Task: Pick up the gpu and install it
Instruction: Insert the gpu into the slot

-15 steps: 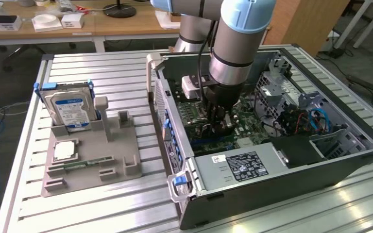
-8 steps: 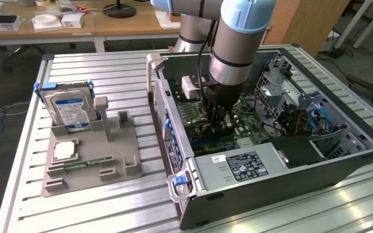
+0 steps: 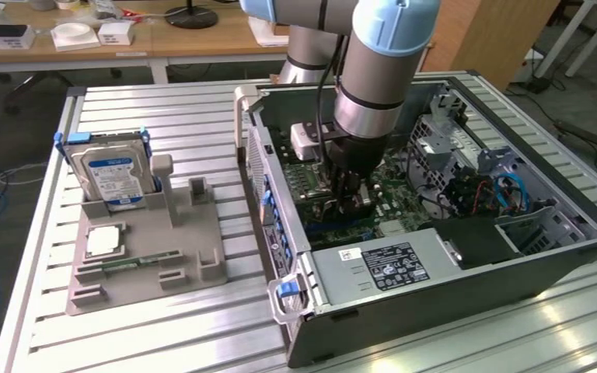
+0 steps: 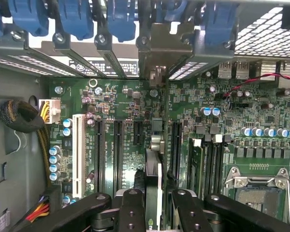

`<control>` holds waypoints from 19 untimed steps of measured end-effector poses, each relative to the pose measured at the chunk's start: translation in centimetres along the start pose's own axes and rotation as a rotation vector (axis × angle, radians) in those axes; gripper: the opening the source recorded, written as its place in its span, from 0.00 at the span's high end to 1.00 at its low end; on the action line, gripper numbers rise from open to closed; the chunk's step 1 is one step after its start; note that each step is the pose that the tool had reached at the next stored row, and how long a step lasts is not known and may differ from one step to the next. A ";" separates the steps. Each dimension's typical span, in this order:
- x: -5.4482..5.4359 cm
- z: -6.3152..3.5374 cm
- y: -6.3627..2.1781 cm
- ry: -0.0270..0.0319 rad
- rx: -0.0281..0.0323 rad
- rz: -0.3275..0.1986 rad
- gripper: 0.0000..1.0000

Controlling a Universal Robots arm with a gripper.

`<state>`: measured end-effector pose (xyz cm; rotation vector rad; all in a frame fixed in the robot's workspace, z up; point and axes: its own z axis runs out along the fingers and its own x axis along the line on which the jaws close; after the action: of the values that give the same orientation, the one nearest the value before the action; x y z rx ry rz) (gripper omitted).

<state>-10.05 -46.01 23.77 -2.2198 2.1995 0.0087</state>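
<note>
Black fingers (image 4: 152, 212) grip the gpu (image 4: 153, 164), holding it edge-on and upright above the green motherboard (image 4: 261, 125) inside the open case (image 3: 465, 256), its bracket toward the blue slot clips (image 4: 121, 19). On the worktop (image 3: 153, 334) beside the case, a grey holder (image 3: 148, 249) carries a hard drive (image 3: 112, 175)

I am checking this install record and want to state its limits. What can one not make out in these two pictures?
- Whether the gpu sits in its slot: in the wrist view the card is edge-on between the fingers and covers the slot; in the exterior view the arm hides it.
- Print on the hard drive and power supply labels: too small, exterior view.
</note>
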 end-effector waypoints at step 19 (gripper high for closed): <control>0.0 0.12 -0.37 -0.0023 0.0009 0.000 0.74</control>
<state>-9.69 -45.99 23.66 -2.2180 2.1981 0.0103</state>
